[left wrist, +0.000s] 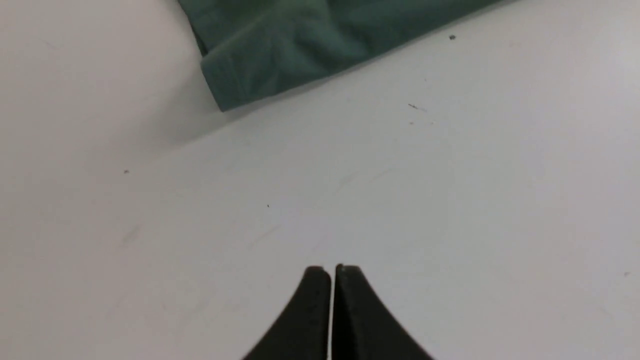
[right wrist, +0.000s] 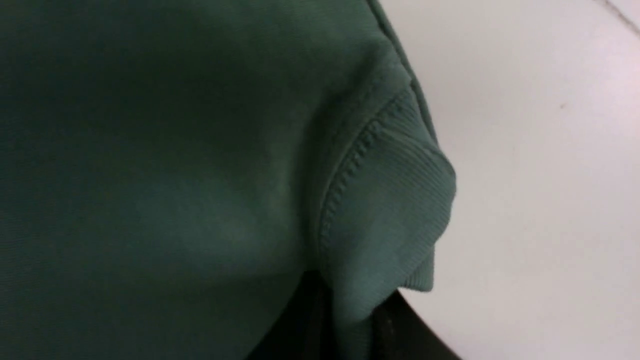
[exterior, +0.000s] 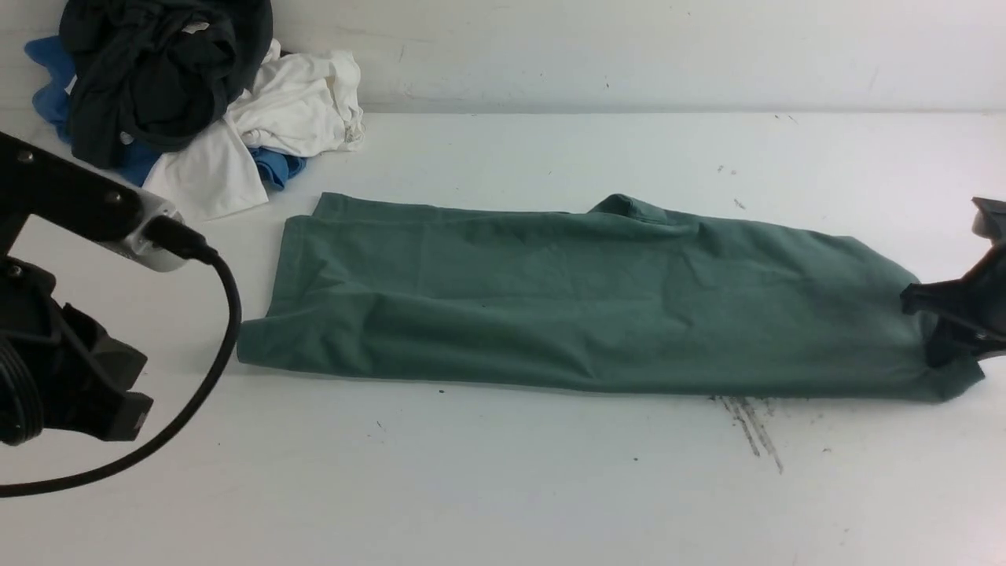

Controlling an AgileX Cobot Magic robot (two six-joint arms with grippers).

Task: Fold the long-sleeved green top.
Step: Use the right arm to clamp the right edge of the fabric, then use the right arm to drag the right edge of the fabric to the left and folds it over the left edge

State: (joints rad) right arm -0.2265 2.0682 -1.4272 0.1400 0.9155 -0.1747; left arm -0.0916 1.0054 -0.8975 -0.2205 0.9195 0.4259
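Your right gripper is clamped on the ribbed edge of the large sage-green cotton long-sleeved top. The top lies as a long folded band on the white counter, stretching away from that gripper toward your left gripper. The left gripper has its jaws together, holds nothing, and hangs over bare counter just short of the band's hem corner. The right bite looks thin and may catch only the rib's outer layer, so a lift could peel that layer and open the fold. With the far end unpinned, a sideways pull would likely drag the whole band. No container is in view; the black, white and blue garments lie heaped loose on the counter, well beyond the left gripper
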